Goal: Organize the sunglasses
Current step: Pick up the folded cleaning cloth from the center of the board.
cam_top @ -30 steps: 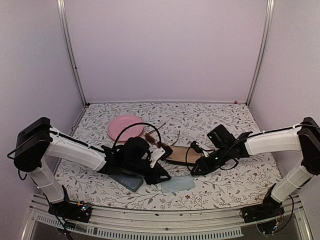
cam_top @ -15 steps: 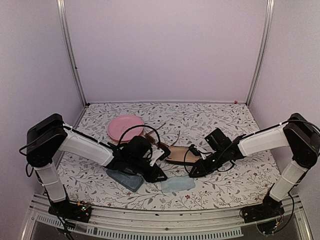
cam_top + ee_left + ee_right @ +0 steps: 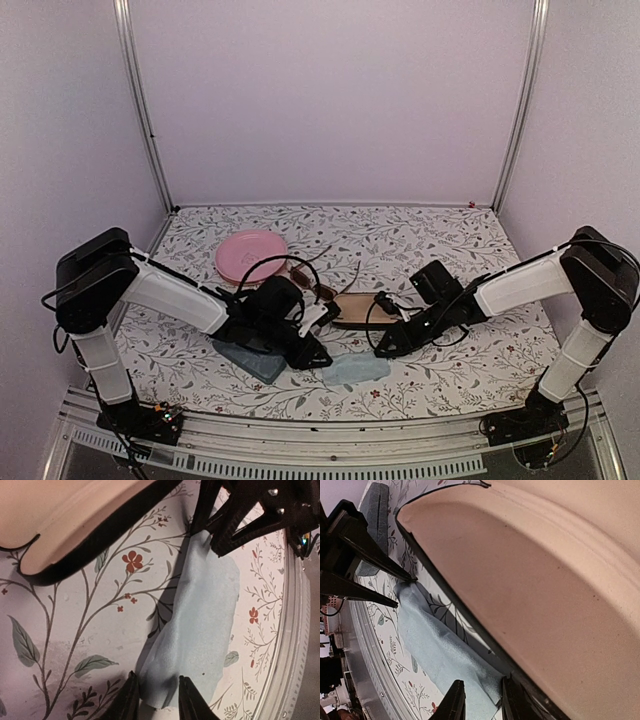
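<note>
The reddish-brown sunglasses [image 3: 314, 288] lie behind my left wrist, next to the open black case [image 3: 362, 310] with a tan lining; their thin arms stick up. The pale-framed pair is out of view. A pale blue cloth [image 3: 355, 368] lies flat in front of the case. My left gripper [image 3: 316, 357] is low at the cloth's left end, and my right gripper [image 3: 384, 349] is at its right end. In the left wrist view the jaws [image 3: 157, 700] stand narrowly apart astride the cloth's edge [image 3: 200, 625]. In the right wrist view the jaws [image 3: 482, 702] straddle a corner of the cloth [image 3: 437, 645].
A grey-blue case [image 3: 248, 358] lies under my left arm. A pink plate [image 3: 250, 254] sits at the back left. The metal table rail [image 3: 330, 462] runs close in front of the cloth. The black case rim [image 3: 470, 620] is right beside my right fingers.
Both grippers have dropped lower and moved in toward the two ends of the pale blue cloth. The cloth and the cases have not moved.
</note>
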Robot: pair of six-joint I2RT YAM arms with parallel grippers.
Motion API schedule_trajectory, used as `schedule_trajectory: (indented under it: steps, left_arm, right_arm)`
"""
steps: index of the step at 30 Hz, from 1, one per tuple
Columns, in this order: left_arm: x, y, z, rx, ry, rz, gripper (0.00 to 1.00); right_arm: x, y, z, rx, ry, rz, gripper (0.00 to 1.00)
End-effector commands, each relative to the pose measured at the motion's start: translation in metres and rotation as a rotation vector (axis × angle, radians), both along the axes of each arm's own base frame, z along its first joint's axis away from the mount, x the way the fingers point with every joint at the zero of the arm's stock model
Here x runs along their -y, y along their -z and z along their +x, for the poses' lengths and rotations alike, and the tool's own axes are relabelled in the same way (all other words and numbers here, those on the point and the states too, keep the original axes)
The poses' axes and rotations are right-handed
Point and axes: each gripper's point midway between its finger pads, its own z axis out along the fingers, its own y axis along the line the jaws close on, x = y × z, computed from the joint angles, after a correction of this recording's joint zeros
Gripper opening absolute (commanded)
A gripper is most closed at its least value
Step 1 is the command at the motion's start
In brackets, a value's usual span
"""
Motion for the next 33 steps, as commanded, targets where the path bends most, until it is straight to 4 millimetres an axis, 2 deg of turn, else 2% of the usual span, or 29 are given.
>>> schedule_trajectory:
  steps: [1, 16, 20, 33]
  left_arm:
    - [-0.003, 0.004, -0.008, -0.033, 0.021, 0.001, 0.25]
    - [0.0, 0.002, -0.007, -0.033, 0.016, -0.012, 0.0]
    - [0.004, -0.004, -0.004, -0.026, 0.012, -0.025, 0.0]
    - [0.013, -0.029, 0.011, 0.011, -0.016, -0.064, 0.0]
  right_arm:
    - [0.0, 0.002, -0.005, -0.024, -0.007, 0.02, 0.26]
    - [-0.002, -0.002, -0.003, -0.003, -0.01, 0.037, 0.07]
    - [-0.001, -0.009, -0.002, 0.013, -0.008, 0.043, 0.0]
    - [0.011, -0.028, 0.006, 0.084, 0.034, 0.003, 0.0]
